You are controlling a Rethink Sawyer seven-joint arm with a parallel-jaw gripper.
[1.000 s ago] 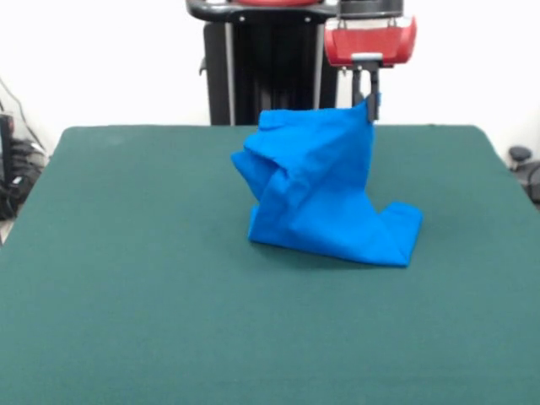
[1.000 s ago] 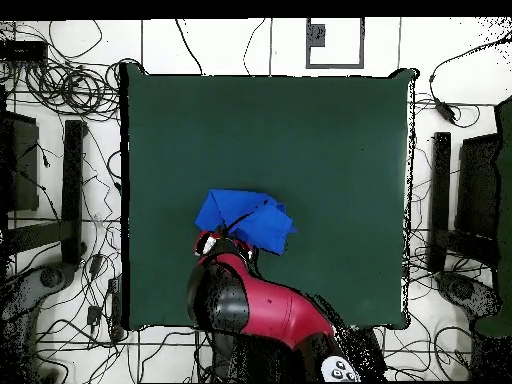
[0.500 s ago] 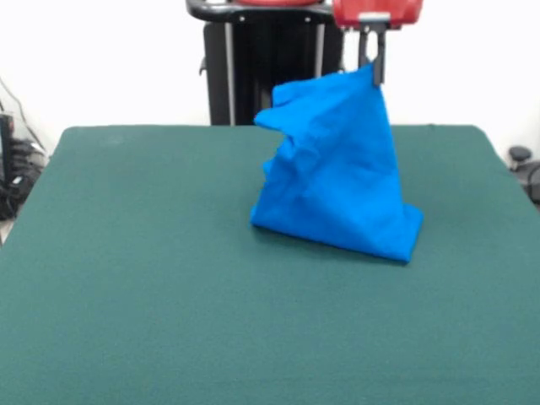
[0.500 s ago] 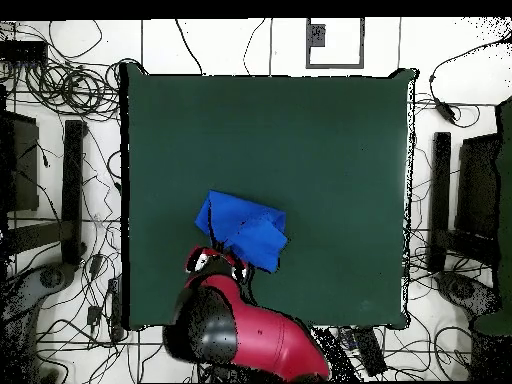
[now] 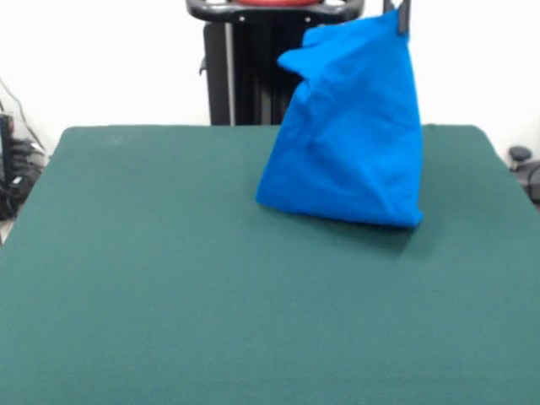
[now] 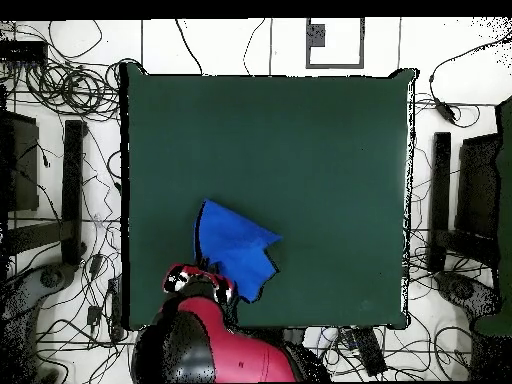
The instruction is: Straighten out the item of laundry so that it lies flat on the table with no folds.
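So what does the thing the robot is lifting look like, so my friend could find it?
Look at the big dark green table. Toward its far side, a bright blue T-shirt hangs bunched from the gripper at its top corner, its bottom edge at the tabletop. It is the only blue thing there.

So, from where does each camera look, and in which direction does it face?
Front view: sits across the table, facing the black pedestal; it shows the bright blue cloth T-shirt hanging from the gripper at the top edge, its lower edge near the large dark green felt table.
Overhead view: looks straight down; the red and black arm enters from the bottom edge.
Both share the T-shirt and the table.
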